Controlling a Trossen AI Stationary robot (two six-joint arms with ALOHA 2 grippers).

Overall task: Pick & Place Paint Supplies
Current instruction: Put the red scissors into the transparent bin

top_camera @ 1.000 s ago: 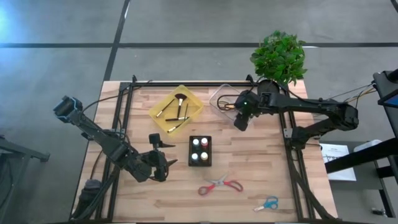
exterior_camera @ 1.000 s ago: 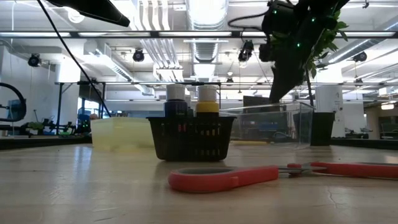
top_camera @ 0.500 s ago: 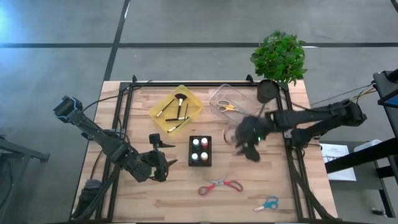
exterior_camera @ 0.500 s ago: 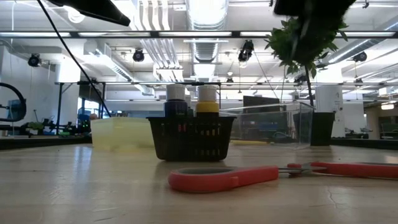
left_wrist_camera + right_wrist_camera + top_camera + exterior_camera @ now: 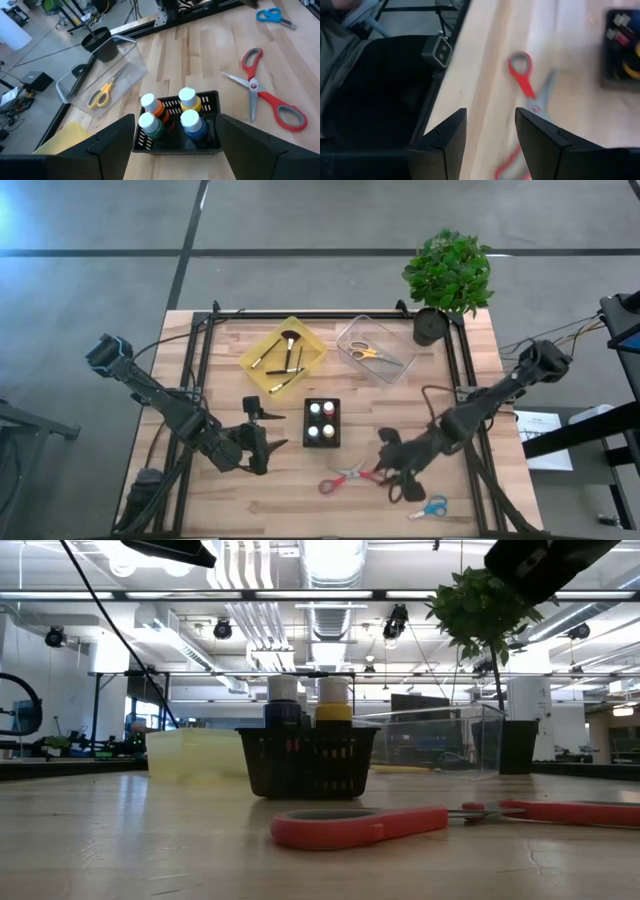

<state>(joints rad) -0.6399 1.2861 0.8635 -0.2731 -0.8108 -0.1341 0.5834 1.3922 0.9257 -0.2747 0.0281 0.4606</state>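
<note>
Pale wooden tabletop (image 5: 230,495), framed by black rails, sits under bright workshop lights, and the action has swung to its near side. Red-handled scissors (image 5: 355,477) lie flat around six o'clock from the middle of the tabletop, blades slightly parted, and nothing grips them yet. A second ago the right pincer (image 5: 398,472) was up at about one o'clock beside the clear bin (image 5: 400,367); now it has swept down and hovers just beside the red scissors, on their three o'clock side. In its own wrist view the two fingers stand apart, a moderate gap, with the scissors showing beyond them. My reading is that the yellow-handled scissors (image 5: 363,352), lying inside the clear bin, are dealt with and the red pair is next.

Blue-handled scissors (image 5: 429,507) wait at roughly five o'clock, near the tabletop's front edge, well clear of the red pair. At the centre, the black basket (image 5: 322,423) holds four small paint bottles (image 5: 171,112) upright. At eleven o'clock the yellow tray (image 5: 312,346) holds the dark-handled brushes (image 5: 285,356), and all of them lie inside its rim.

Over at nine o'clock from the basket the left pincer (image 5: 262,434) has not budged, fingers wide, facing the basket. A potted plant (image 5: 449,272) stands at the far one o'clock corner.
</note>
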